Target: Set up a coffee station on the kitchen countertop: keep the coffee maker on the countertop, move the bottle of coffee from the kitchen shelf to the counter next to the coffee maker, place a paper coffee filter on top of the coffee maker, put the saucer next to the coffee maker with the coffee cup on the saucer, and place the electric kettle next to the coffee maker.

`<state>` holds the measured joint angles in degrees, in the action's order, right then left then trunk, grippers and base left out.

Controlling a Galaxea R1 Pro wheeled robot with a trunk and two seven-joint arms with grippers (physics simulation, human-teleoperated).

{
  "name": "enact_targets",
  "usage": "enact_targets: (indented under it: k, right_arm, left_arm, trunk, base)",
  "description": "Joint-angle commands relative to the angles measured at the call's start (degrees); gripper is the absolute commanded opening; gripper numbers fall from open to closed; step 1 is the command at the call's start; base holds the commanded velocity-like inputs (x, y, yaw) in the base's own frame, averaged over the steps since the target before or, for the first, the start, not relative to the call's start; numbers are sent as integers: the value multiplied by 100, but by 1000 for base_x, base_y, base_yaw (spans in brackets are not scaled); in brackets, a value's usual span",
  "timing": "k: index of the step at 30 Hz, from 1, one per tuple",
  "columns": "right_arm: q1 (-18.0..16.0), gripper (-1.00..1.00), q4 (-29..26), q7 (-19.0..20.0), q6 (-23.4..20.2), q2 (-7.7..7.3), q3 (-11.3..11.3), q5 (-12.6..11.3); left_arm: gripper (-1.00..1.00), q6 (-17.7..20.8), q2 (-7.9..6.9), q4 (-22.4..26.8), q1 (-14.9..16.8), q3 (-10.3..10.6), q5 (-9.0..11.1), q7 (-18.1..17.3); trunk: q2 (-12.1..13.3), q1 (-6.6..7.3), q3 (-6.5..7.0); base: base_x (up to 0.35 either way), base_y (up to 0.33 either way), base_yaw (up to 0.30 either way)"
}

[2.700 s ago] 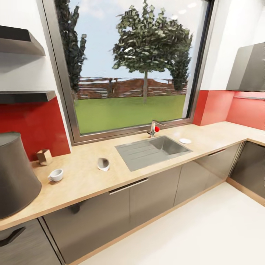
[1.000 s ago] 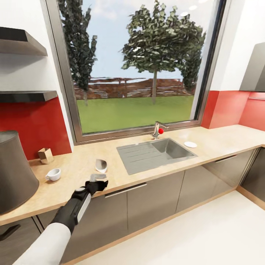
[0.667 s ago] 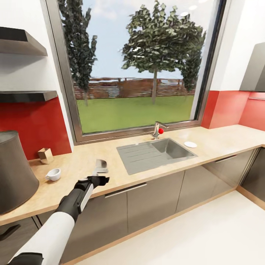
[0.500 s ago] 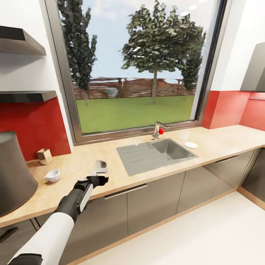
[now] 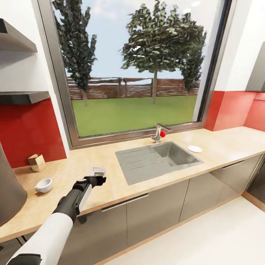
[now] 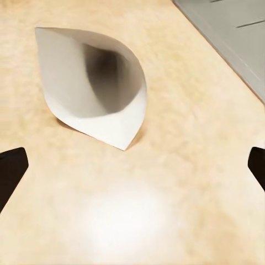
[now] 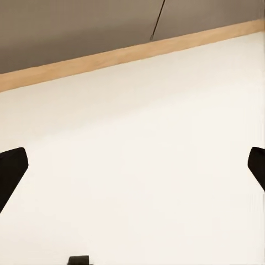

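A white paper coffee filter (image 6: 94, 83) lies on its side on the wooden countertop (image 5: 121, 186), its open mouth facing my left wrist camera. In the head view the filter (image 5: 98, 170) peeks out just beyond my left gripper (image 5: 95, 178). That gripper (image 6: 132, 171) hovers over the counter just short of the filter, open, its dark fingertips (image 6: 11, 174) spread wide with nothing between them. A white coffee cup (image 5: 43, 185) stands to the left. The white saucer (image 5: 194, 149) lies right of the sink. My right gripper (image 7: 132, 171) is open over the pale floor.
A steel sink (image 5: 158, 158) with a red-knobbed tap (image 5: 159, 133) is set in the counter's middle. A large dark grey appliance (image 5: 9, 195) stands at the left edge, a small tan box (image 5: 36, 162) behind the cup. Dark wall shelves (image 5: 22, 96) hang at upper left.
My left arm has come into view and reached out over the counter to the filter. The camera has shifted, making the whole scene a little larger.
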<state>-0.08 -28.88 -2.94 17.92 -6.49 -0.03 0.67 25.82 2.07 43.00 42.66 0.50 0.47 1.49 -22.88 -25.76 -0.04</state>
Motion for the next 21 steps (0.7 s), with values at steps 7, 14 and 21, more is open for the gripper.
enact_targets:
  k: [7,14,21]
  right_arm:
    - [-1,100,457,-57,16,10,23,9]
    - [-1,100,522,-60,16,5,137,396]
    - [-1,100,700,-72,18,9,145,718]
  left_arm:
    - [100,5,11,-46,0,6,19,27]
    - [100,2,55,-52,-17,3,36,27]
    - [100,-241,57,-226,-20,-4,44,27]
  trunk:
    - [-4,-2,-2]
    - [-4,-2,-2]
    - [-4,-2,-2]
  base:
    - [164,0,0]
    - [43,0,0]
    - [260,0,0]
